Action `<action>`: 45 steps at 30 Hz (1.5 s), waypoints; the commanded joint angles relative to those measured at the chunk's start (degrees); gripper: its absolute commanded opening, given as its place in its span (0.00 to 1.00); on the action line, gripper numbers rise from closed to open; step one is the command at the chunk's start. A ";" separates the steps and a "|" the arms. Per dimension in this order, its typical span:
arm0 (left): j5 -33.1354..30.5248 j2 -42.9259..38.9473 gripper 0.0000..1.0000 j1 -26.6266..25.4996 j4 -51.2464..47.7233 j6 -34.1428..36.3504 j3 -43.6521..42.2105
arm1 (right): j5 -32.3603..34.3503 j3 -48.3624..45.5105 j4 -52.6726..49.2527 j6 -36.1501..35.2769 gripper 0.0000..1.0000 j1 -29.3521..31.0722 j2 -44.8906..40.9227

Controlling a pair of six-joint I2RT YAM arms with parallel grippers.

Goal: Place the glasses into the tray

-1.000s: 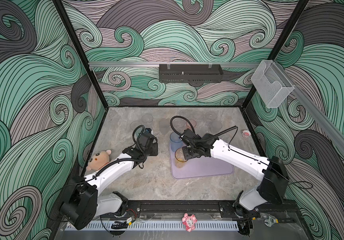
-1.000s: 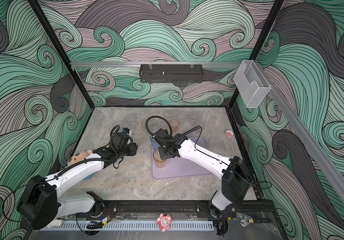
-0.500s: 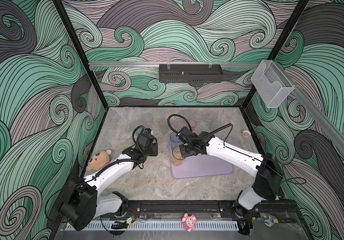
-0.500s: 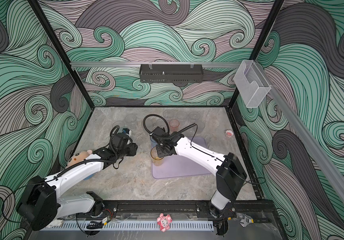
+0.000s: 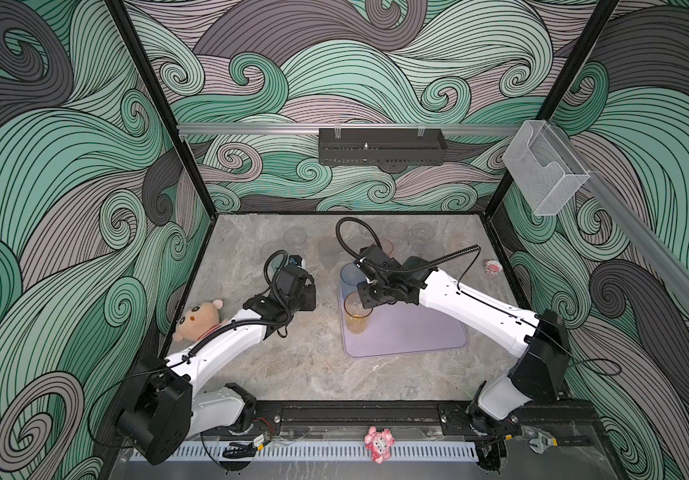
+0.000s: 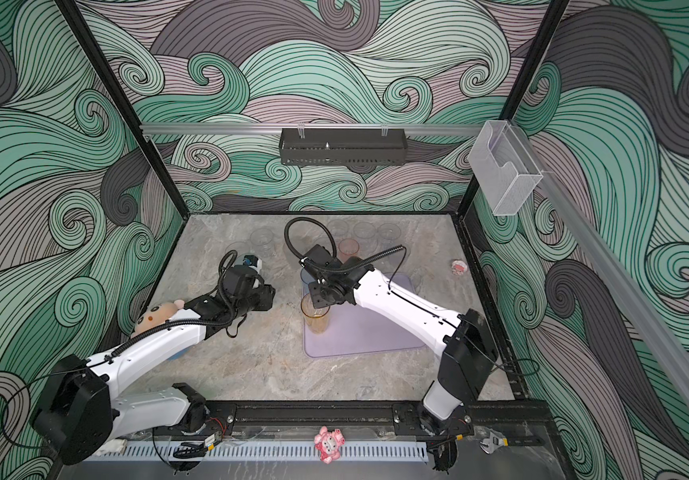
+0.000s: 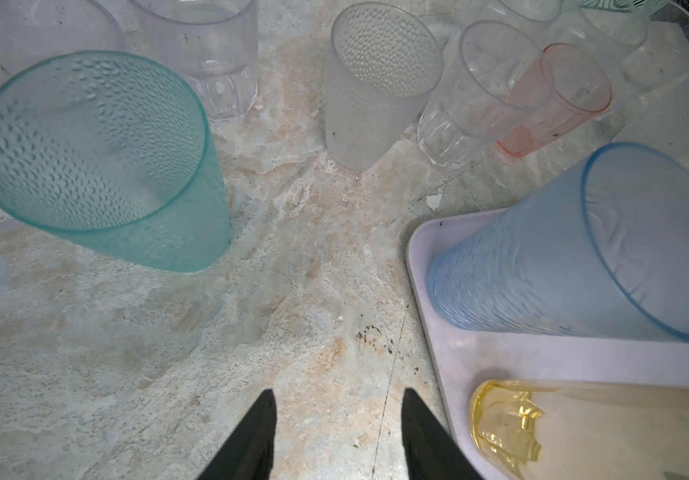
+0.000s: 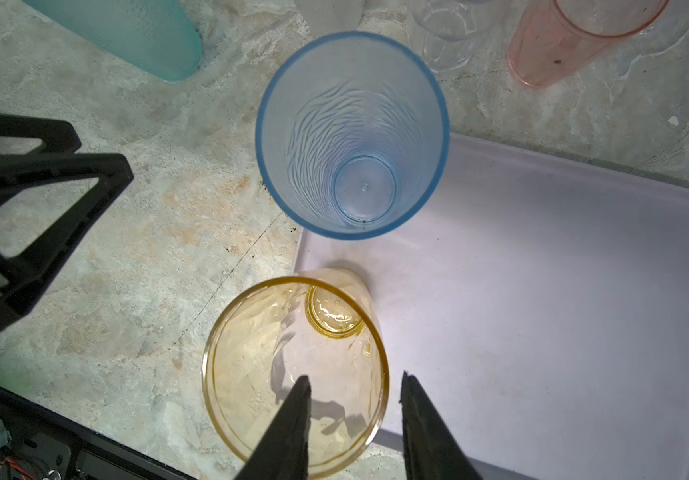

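The marbled desk (image 5: 301,365) bears the lilac tray (image 5: 417,336), a teal glass (image 7: 97,166), frosted glass (image 7: 367,91), pink glass (image 7: 558,99) and clear glasses (image 7: 214,62) past the tray's far edge, and a plush bear (image 5: 199,318) well to its left.

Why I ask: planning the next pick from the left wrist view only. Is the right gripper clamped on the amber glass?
Observer: No. In the right wrist view the right gripper straddles the rim of the amber glass, jaws apart, one finger inside, one outside.
Operator: How many glasses stand on the tray?
Observer: Two, in both top views: the amber glass and the blue glass, along the tray's left edge.
Operator: Anything near the left arm?
Observer: A plush bear lies beside it, by the left wall.
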 commanded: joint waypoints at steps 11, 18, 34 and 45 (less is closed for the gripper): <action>-0.81 -5.68 0.52 -0.39 -4.17 -1.56 0.40 | -1.40 2.36 -3.64 3.77 0.43 -1.99 -4.39; 0.53 -7.45 0.52 -0.43 -6.04 -4.04 0.07 | -0.94 2.24 -4.63 5.22 0.44 -2.14 -5.06; 1.36 -13.81 0.53 -0.48 -5.86 -4.45 -2.77 | -1.06 4.18 -6.89 10.12 0.44 -2.43 -3.31; -0.20 -14.93 0.55 -0.48 -7.02 -5.40 -2.77 | -0.95 7.37 -6.99 9.96 0.45 -2.62 0.41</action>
